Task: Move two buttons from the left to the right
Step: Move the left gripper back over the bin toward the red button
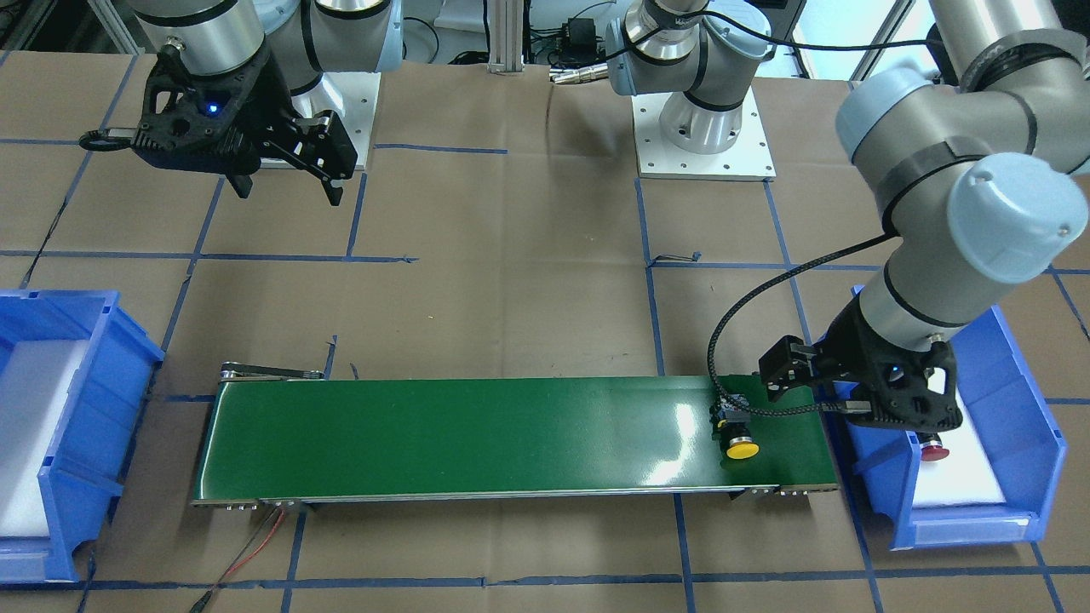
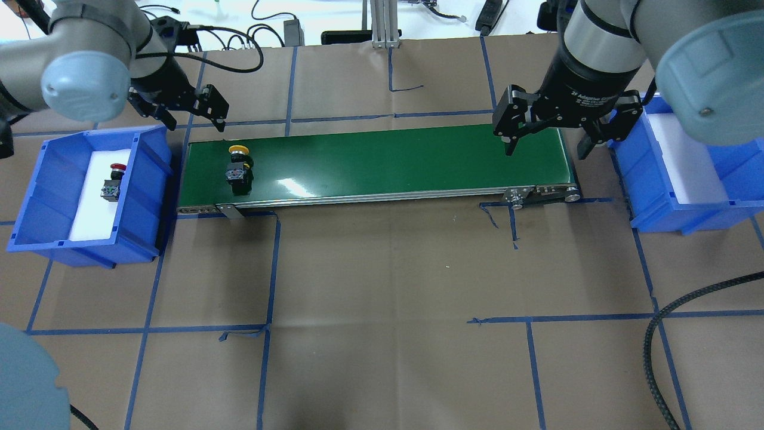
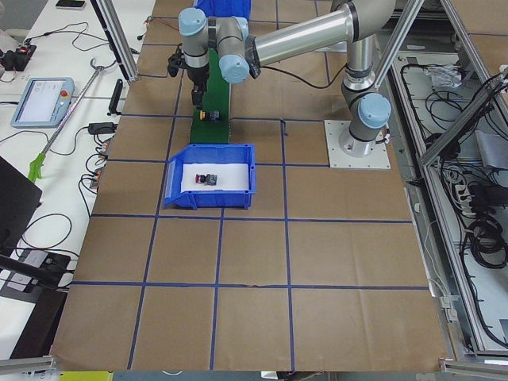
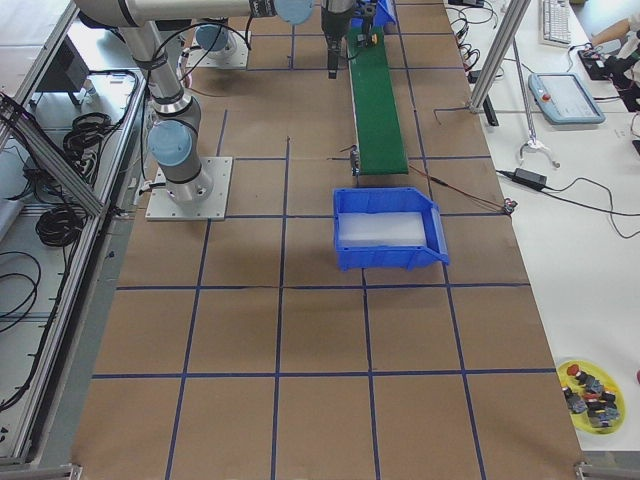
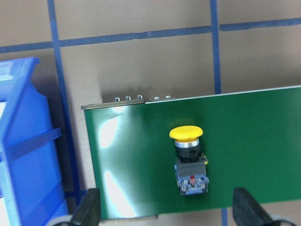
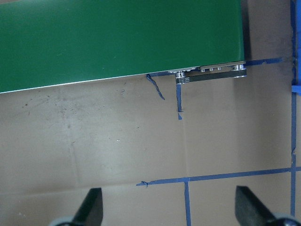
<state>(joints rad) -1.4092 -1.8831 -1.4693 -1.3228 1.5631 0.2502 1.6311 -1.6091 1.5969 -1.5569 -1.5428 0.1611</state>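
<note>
Bare brown paper crossed by blue tape lines covers the counter [image 2: 388,286] on the robot's side, with a black braided cable [image 2: 656,334] curling in at its right edge. Beyond it a green conveyor belt [image 2: 388,161] runs from left to right. A blue bin stands just off each end of it: the left bin [image 2: 36,179] a narrow gap from the belt's left end, the right bin [image 2: 668,215] just past the right end.

On the belt, the yellow button [image 2: 240,167] lies on its side a short way in from the left end and inside both long edges. Its cap points away from the robot. From that button to the right end the belt shows plain green. The red button [image 2: 113,182] lies on the white padding in the left bin, apart from the walls.

Over the belt's left end, by the gap to the left bin, the left claw [image 2: 194,119] hangs with its jaws wide apart, holding and touching nothing. In its wrist view the yellow button lies below, between the two fingertips [image 5: 89,209]. The right claw [image 2: 548,143] hovers over the paper on the robot's side of the belt's right end, jaws likewise spread wide and empty, with belt corner and paper in its wrist view.
</note>
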